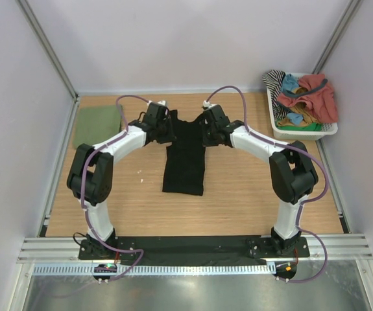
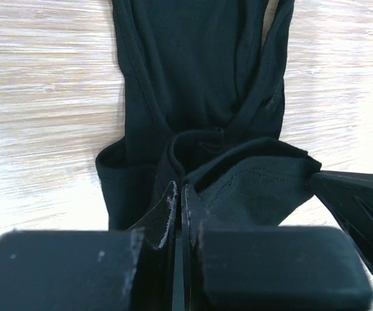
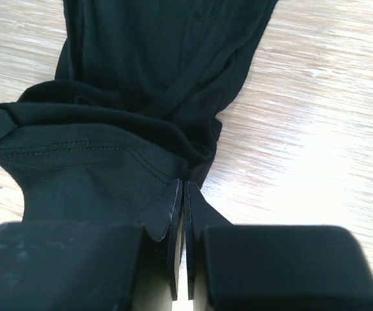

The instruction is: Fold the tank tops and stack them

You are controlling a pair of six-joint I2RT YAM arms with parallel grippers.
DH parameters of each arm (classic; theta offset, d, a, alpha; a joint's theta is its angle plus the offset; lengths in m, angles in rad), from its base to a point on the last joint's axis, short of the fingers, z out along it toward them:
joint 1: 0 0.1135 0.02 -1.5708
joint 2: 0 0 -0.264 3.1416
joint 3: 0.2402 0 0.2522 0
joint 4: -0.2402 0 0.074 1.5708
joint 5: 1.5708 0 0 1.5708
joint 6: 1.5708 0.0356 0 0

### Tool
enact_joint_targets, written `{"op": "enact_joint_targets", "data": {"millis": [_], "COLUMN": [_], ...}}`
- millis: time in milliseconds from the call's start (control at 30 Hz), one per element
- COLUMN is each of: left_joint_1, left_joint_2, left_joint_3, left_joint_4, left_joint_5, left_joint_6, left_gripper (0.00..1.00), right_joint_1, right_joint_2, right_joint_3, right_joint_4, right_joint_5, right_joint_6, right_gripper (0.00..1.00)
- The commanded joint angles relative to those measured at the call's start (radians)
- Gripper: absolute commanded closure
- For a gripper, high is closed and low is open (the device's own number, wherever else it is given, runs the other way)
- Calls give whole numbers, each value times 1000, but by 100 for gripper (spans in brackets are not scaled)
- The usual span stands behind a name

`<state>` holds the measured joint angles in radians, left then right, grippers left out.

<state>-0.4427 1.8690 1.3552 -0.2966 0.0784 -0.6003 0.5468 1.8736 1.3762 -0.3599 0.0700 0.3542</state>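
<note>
Black tank top (image 1: 184,162), plain, on table (image 1: 251,194)

White basket (image 1: 300,134) of mixed garments (image 1: 316,94) at wooden table's (image 1: 238,194) far-right corner

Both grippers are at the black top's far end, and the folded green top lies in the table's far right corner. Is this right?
No. The top view shows the green top in the far left corner of the table. The left gripper and right gripper are at the far end of the black top.
</note>
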Motion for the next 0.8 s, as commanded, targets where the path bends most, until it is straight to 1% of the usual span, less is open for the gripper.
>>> {"op": "enact_joint_targets", "data": {"millis": [0, 133, 400, 533, 633, 667, 700, 733, 767], "left_joint_1": [2, 2, 2, 2, 1, 2, 2, 2, 1], "left_joint_2": [-51, -106, -113, -74, -9, 8, 42, 54, 64], "left_joint_3": [-7, -33, -41, -13, 25, 36, 48, 68, 77], "left_joint_4": [11, 8, -12, -13, -13, -18, -28, -33, -41], "left_joint_5": [-22, -46, -60, -69, -69, -69, -69, -69, -69], "left_joint_6": [-6, 2, 13, 22, 25, 25, 25, 27, 30], "left_gripper": [99, 98, 98, 96, 93, 92, 90, 74, 64], "right_joint_1": [2, 4, 2, 1, -2, -5, -5, -5, -5], "right_joint_2": [-44, -82, -93, -61, -15, -5, -1, 7, 7], "right_joint_3": [17, -3, -34, -14, 29, 34, 34, 34, 34], "right_joint_4": [35, 42, 47, 41, 16, 21, 27, 29, 26], "right_joint_5": [-19, -21, -12, 8, 22, 24, 27, 39, 45], "right_joint_6": [11, 12, 19, 12, 19, 28, 31, 34, 38], "right_gripper": [92, 92, 92, 90, 89, 86, 82, 67, 62]}}
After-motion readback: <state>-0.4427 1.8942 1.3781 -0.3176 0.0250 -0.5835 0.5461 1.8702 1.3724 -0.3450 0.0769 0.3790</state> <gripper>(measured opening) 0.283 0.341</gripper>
